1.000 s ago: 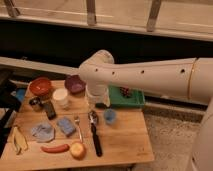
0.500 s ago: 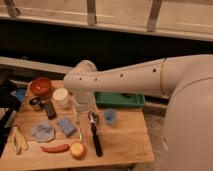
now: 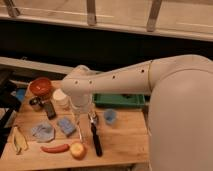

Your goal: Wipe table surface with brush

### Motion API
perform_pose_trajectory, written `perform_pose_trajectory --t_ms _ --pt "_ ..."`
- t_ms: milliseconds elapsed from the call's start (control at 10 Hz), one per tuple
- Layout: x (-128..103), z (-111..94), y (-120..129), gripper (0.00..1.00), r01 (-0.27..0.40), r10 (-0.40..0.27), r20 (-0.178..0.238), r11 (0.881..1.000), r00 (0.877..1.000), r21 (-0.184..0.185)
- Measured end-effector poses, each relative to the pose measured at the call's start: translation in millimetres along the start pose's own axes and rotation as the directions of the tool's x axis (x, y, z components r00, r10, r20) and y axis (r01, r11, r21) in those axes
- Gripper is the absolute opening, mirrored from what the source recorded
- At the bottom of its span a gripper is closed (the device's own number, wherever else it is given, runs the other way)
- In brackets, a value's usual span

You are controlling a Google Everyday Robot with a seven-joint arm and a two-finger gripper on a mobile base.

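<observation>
The brush (image 3: 94, 135) lies on the table surface (image 3: 122, 137), black handle toward the front edge and oval silver head (image 3: 92, 119) toward the back. My gripper (image 3: 80, 114) hangs from the white arm's wrist (image 3: 81, 89), just left of the brush head and above the blue sponge (image 3: 66, 126). It does not hold the brush. A thin silver fork (image 3: 80, 132) lies between sponge and brush.
A green tray (image 3: 120, 100) sits at the back, partly behind the arm. Also on the table are a small blue cup (image 3: 109, 116), white cup (image 3: 61, 97), red bowl (image 3: 41, 86), metal cup (image 3: 35, 103), blue cloth (image 3: 42, 131), banana (image 3: 19, 141), red chili (image 3: 55, 148) and apple (image 3: 77, 150).
The arm has swung left across the table and the wrist now hangs nearer the sponge and brush head. The objects on the table have not moved.
</observation>
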Motion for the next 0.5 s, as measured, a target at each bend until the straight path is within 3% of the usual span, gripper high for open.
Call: perform_pose_trajectory --t_ms 500 --pt "-5.4 36.5 -4.7 0.65 -0.027 0.025 -0.077 0.999 0.997 -0.024"
